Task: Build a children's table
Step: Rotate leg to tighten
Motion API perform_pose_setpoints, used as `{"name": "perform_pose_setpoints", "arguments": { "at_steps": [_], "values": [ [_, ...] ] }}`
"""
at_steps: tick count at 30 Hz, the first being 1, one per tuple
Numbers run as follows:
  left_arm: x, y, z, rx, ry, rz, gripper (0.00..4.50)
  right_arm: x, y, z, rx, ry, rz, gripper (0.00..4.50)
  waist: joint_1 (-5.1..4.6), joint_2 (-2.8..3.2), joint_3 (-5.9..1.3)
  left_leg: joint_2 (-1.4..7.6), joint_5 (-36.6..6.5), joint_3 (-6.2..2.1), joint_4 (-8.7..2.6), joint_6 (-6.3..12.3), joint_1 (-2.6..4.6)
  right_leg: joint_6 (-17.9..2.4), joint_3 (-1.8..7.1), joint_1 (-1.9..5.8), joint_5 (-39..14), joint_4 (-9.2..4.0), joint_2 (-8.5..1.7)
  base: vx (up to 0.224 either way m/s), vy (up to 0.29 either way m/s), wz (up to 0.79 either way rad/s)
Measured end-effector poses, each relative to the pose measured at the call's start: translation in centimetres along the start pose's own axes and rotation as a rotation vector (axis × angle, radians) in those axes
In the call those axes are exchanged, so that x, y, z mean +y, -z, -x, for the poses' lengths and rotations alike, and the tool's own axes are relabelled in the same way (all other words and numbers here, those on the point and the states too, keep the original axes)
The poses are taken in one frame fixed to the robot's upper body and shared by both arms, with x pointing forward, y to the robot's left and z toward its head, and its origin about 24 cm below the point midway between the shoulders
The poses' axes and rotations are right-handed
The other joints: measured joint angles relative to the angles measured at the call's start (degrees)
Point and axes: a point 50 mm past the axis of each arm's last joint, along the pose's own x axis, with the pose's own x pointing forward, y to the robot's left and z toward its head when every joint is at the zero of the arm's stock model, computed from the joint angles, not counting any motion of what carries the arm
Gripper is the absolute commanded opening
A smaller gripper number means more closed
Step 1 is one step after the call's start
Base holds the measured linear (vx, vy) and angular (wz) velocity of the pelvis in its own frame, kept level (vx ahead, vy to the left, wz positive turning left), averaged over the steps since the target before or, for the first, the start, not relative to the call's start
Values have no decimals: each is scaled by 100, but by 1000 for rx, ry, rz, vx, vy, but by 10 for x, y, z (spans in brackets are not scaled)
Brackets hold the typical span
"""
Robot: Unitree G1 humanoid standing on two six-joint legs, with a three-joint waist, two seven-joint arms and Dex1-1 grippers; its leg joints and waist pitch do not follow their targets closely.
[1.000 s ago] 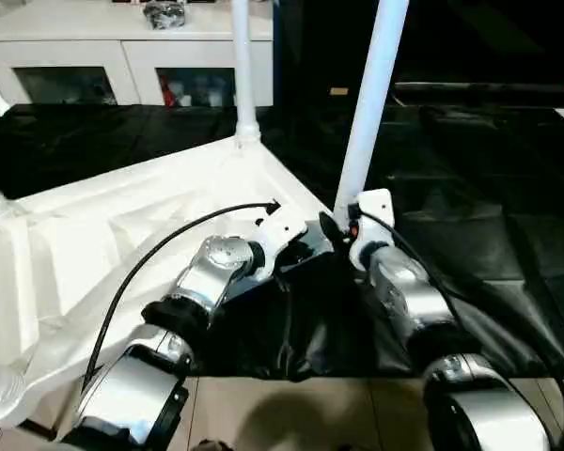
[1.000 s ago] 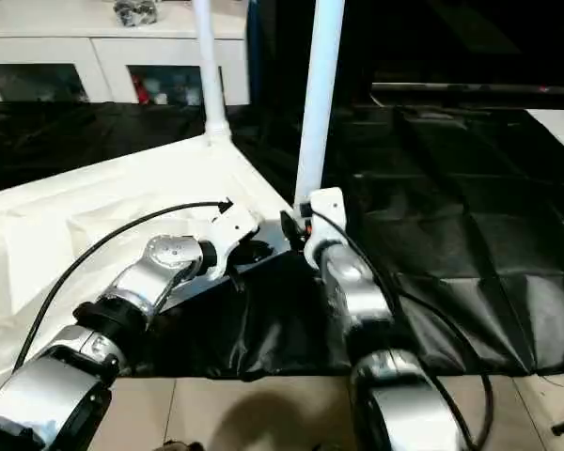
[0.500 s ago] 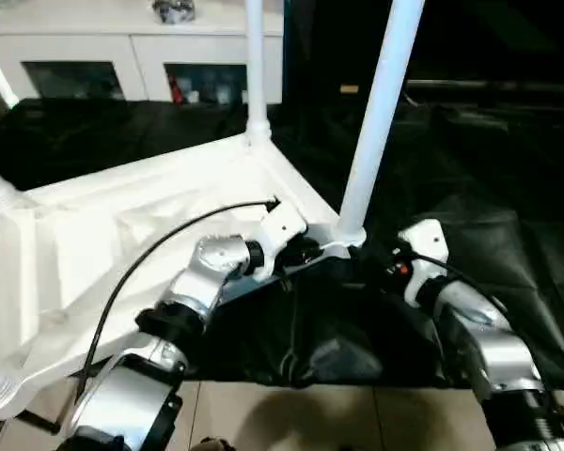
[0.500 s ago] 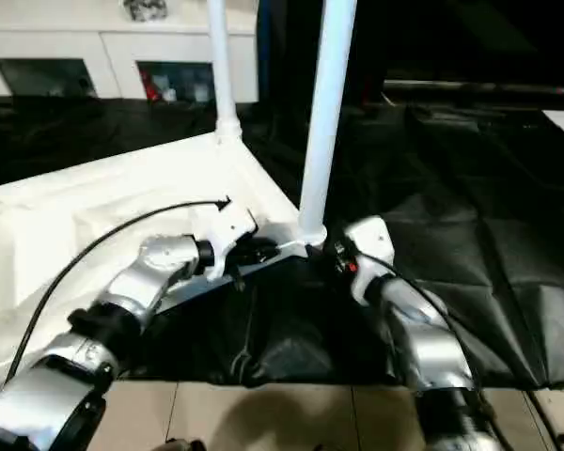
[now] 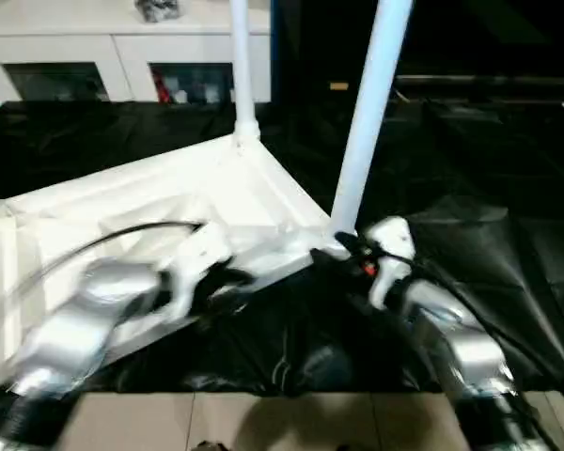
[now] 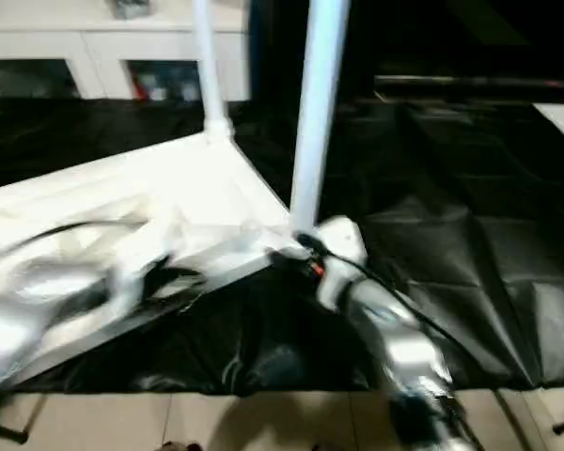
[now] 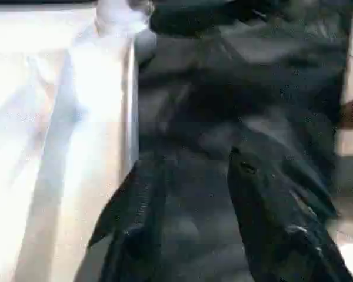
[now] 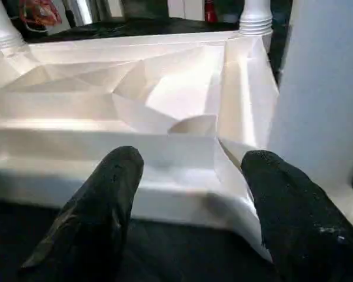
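Both grippers empty, right gripper point(image 8: 188, 200) spread wide, left gripper point(image 7: 191, 194) parted

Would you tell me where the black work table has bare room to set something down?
Free: the black cover right of the near leg. Crowded: the tabletop to the left, both grippers at its near corner.

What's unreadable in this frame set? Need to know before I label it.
- Left gripper: smeared by motion in both eye views; contact with the tabletop cannot be judged.
- Near leg and far leg: tops cut off by the upper edge of the eye views.
- Near leg's seat in its corner socket: partly behind the right gripper.
- Cabinet contents: too blurred to name.
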Motion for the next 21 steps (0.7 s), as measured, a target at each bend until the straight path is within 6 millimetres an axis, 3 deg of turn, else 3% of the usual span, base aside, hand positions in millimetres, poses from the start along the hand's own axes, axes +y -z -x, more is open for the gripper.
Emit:
{"name": "perform_pose_setpoints", "arguments": {
  "at_steps": [6,10,15,21],
  "values": [
    [-13,15,15,79,-26,74,263,16,-8,-43,5,-14,-22,312,45,-15,-3,-2,0,-27,3,0,1,1,7,15,-1,2,2,0,0,0],
    [-12,29,17,171,-102,96,302,13,-12,-64,18,68,-14,312,49,-17,-3,-9,0,-54,24,0,0,1,10,28,-1,2,2,0,0,0],
    [-9,32,16,217,-170,84,342,0,-18,-74,-5,233,-67,312,27,-15,-2,-12,0,-68,30,0,-2,-7,6,30,5,7,4,0,0,0],
    [-11,34,10,237,-171,63,397,-15,-24,-78,-25,383,-128,312,69,-14,-2,-12,0,-82,38,-1,-2,-12,1,33,8,38,7,0,0,0]
  ]
}}
